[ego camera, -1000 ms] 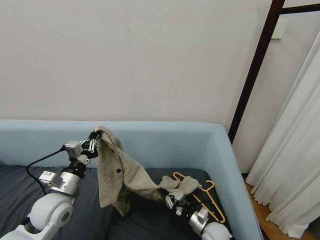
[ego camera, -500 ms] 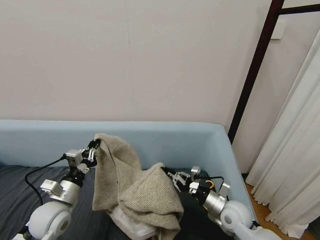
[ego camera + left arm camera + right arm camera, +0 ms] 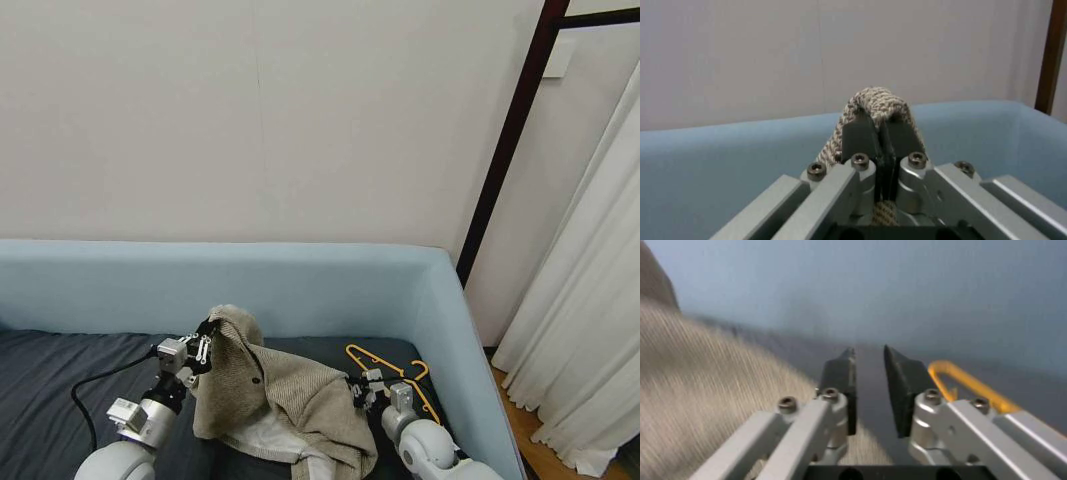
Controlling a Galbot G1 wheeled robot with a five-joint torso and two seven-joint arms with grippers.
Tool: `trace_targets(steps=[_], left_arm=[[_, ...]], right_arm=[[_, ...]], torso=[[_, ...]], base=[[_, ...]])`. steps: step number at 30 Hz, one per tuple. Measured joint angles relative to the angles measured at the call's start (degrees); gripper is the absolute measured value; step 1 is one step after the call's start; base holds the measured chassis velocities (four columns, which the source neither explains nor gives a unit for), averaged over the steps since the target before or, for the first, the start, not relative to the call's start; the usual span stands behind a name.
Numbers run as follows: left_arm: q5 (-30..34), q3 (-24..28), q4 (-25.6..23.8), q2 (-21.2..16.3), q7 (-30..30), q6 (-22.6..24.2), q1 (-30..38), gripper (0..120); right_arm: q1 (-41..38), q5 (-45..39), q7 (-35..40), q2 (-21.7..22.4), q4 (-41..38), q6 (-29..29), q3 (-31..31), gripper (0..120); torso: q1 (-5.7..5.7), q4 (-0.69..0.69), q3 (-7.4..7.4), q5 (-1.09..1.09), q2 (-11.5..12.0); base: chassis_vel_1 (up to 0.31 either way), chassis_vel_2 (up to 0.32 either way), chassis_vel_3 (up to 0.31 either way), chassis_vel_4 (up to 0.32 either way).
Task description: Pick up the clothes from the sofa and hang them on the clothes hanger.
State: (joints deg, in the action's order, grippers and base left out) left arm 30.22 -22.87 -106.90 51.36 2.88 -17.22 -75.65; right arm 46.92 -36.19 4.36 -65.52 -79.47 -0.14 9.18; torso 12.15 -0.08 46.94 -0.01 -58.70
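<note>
On the sofa (image 3: 330, 285) the beige sweater (image 3: 285, 405) lies in a heap on the dark seat, with one corner lifted up. Your left end effector (image 3: 205, 340) has that corner. In the left wrist view its fingers (image 3: 857, 137) are pinched tight on a fold of the knit. Your right end effector (image 3: 358, 385) sits low at the other side of the sweater, just beside the orange hanger (image 3: 405, 378). Its fingers (image 3: 840, 375) have a small gap between them, and nothing is in that gap — it holds no cloth.

I think you are in the picking-up step; the hanging has not begun. The next move calls for a second good hold with the right side, or a tall lift with the left, so the sweater comes off the seat without dragging. Mind the hanger — it could get snagged. A dark pole (image 3: 505, 150) stands well off to the right, past the sofa's end.
</note>
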Motion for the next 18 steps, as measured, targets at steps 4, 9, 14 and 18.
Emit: trace_targets(steps=[4, 9, 14, 18], left_arm=[[-0.54, 0.26, 1.54, 0.76, 0.16, 0.1, 0.69, 0], [-0.29, 0.2, 2.31, 0.87, 0.4, 0.37, 1.63, 0], [0.93, -0.15, 1.88, 0.25, 0.89, 1.13, 2.75, 0], [1.89, -0.47, 0.56, 0.13, 1.44, 1.99, 3.12, 0]], right_arm=[[0.92, 1.23, -1.17, 0.8, -3.41, 6.4, 0.18, 35], [5.22, 10.39, -1.23, 3.0, -9.25, 8.44, 1.29, 55], [8.92, 22.87, -1.45, 4.61, -11.99, 6.49, 4.78, 72], [9.01, 31.41, -2.33, 3.67, -9.46, 6.62, 8.47, 89]], torso=[[0.0, -0.01, 0.0, -0.01, 0.0], [0.0, -0.01, 0.0, -0.01, 0.0], [0.0, -0.03, 0.0, 0.0, 0.0], [0.0, -0.01, 0.0, 0.01, 0.0]], base=[[0.0, 0.0, 0.0, 0.0], [0.0, 0.0, 0.0, 0.0], [0.0, 0.0, 0.0, 0.0], [0.0, 0.0, 0.0, 0.0]])
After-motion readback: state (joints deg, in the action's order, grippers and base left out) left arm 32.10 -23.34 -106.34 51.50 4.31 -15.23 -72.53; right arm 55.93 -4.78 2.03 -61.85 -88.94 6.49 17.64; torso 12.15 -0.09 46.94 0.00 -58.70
